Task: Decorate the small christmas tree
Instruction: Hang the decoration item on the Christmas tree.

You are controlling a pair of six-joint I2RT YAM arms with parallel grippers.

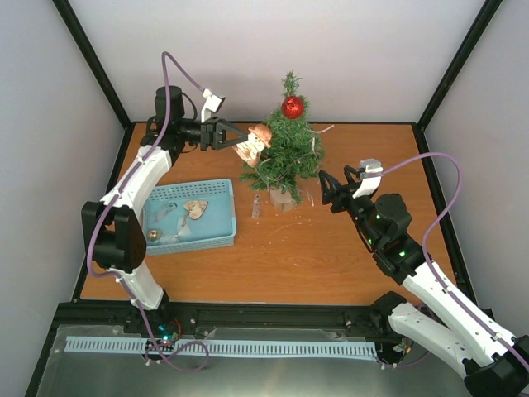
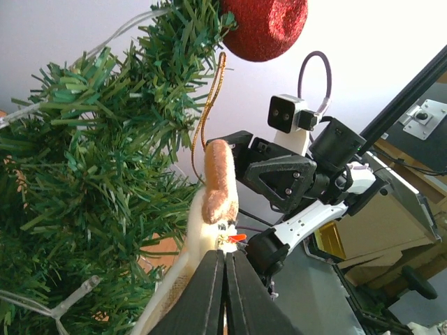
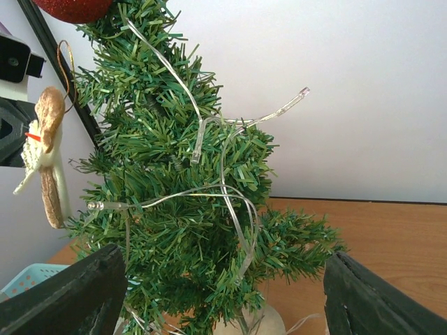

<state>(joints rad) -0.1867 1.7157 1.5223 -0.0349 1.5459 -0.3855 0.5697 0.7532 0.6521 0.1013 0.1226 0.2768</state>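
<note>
The left hand point(image 1: 239, 141) clasps a snowman ornament point(image 1: 256, 143) beside the small christmas tree point(image 1: 285, 161). The right hand point(image 1: 328, 188), released, faces the tree.

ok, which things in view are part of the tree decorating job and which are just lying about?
In the job: small christmas tree, red bauble, light string, figure ornament pinched in the left hand, blue basket of spare ornaments.
Lying about: white slotted strip by the arm bases.
</note>
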